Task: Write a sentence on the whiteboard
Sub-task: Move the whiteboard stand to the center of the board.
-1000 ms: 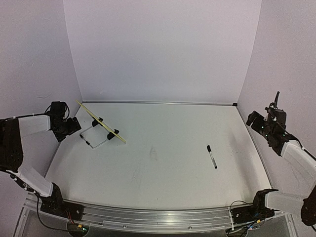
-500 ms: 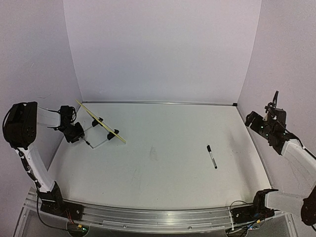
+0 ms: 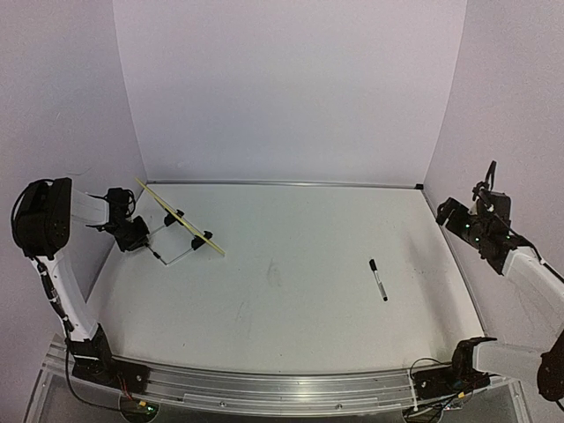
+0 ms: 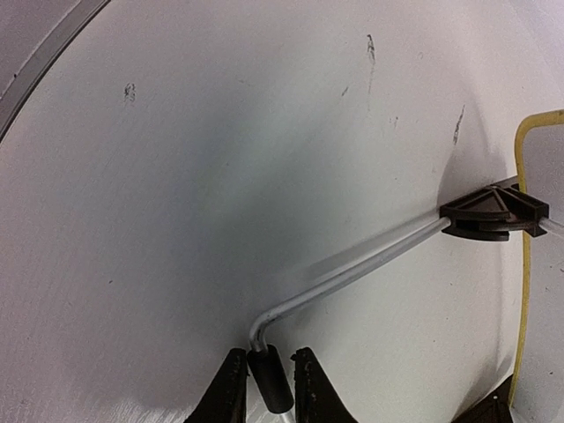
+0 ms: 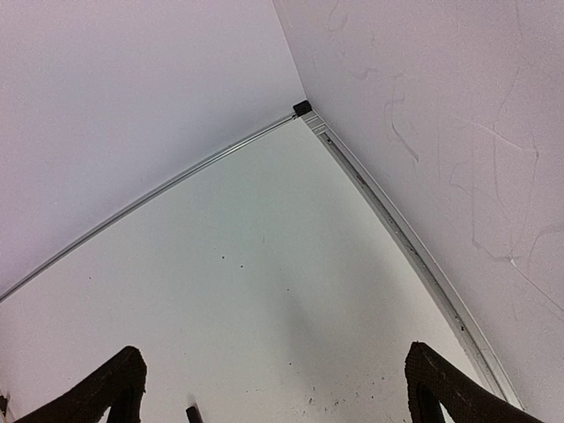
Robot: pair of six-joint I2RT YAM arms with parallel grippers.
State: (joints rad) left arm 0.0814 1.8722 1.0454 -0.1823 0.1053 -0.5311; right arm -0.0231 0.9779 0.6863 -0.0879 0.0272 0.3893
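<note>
Left gripper [image 4: 268, 370]: jaws narrow, one on each side of the black cap at the end of the wire stand [image 4: 352, 273]. They look to be pinching it. I can't tell how firm the grip is.
Stand, run: from the cap the wire bends and runs ahead and to the right, up to a black clip foot [image 4: 493, 214] on the whiteboard's yellow rim.
Whiteboard [image 3: 181, 218]: just beyond the left gripper and propped at a tilt, seen edge-on from above. Long axis runs diagonally, far-left to near-right.
Sentence: board face is not readable from any view.
Marker [image 3: 378, 279]: flat on the table [image 3: 308, 335], well apart to the right of the whiteboard.
Right gripper [image 5: 271, 352]: wide open and empty, farther right of the whiteboard than the marker.
Judgement: the left arm has the board; the right arm is nearer the marker.
</note>
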